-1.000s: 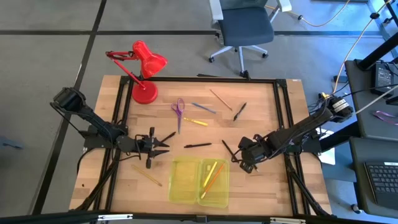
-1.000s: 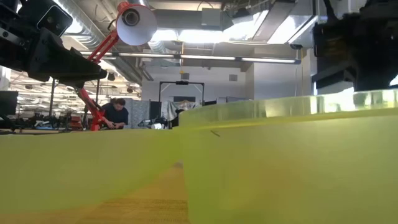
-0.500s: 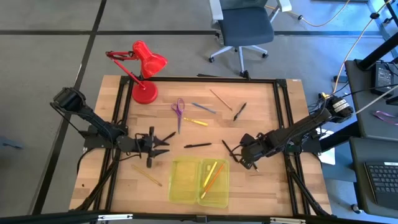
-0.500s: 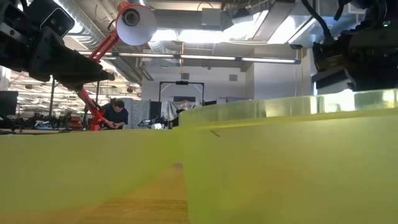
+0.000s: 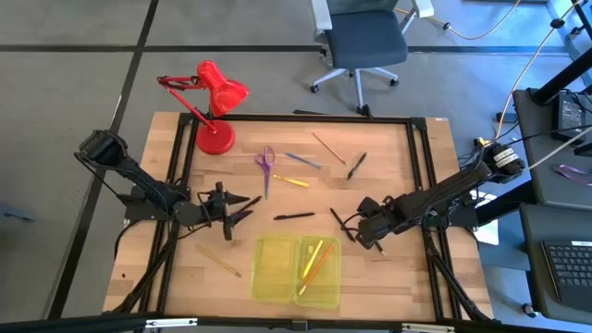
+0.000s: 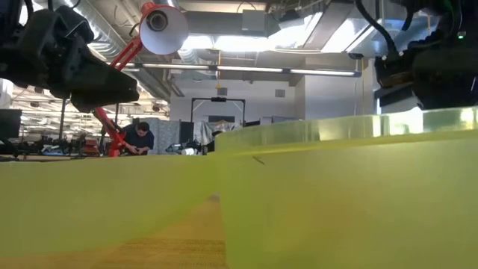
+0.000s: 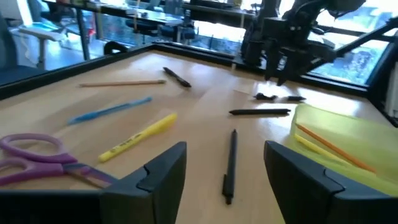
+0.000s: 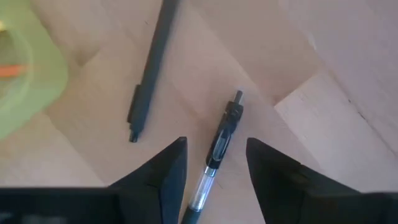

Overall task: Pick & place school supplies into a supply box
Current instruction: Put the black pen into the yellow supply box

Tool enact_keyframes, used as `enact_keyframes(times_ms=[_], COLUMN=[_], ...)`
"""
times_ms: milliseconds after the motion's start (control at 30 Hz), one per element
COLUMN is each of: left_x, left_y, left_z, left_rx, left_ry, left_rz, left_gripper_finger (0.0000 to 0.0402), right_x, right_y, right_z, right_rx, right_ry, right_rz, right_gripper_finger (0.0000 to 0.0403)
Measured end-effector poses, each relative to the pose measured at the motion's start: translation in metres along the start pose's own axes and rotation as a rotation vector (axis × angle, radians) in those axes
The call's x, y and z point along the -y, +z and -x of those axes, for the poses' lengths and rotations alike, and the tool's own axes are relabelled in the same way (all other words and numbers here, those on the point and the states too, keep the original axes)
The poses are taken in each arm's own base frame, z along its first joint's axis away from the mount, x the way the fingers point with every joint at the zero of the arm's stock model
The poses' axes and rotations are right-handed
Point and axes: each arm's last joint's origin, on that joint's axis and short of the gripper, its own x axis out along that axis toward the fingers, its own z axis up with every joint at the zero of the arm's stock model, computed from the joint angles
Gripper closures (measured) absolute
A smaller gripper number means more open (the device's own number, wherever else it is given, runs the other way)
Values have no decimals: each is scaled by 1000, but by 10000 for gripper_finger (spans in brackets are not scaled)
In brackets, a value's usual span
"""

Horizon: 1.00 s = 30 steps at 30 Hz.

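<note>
Two black pens (image 8: 151,68) beside open right gripper (image 8: 214,163)

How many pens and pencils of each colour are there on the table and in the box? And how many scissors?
Black pens: 4
Blue pen: 1
Yellow marker: 1
Yellow pencil: 1
Orange pencil: 1
Tan pencils: 2
Purple scissors: 1
Total: 11

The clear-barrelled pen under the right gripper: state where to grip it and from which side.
Grip the clear-barrelled pen mid-barrel, coming straight down. It lies flat on the table, apart from the black pen, and the open right gripper already straddles it, fingers on either side.
</note>
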Motion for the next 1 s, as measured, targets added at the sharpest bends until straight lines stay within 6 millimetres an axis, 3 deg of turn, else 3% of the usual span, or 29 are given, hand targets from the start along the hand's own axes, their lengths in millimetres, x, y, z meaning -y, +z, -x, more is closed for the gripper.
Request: enact_keyframes(times_ms=[367,667,800,1000], left_x=[13,15,15,15], left_y=[10,11,11,10], left_z=[-4,-5,-5,-5], left_rx=[-5,-11,-16,-22], left_ry=[-133,-145,-155,-168], left_rz=[-13,-20,-22,-23], left_gripper_finger=[194,194,194,194], right_x=[-2,-4,-6,-6], right_y=[0,3,3,3], right_z=[-28,-42,-44,-45], right_rx=[-98,-186,-203,-212], right_ry=[-92,-83,-81,-74], right_rz=[-56,-82,-85,-41], right_gripper_finger=[234,236,263,337])
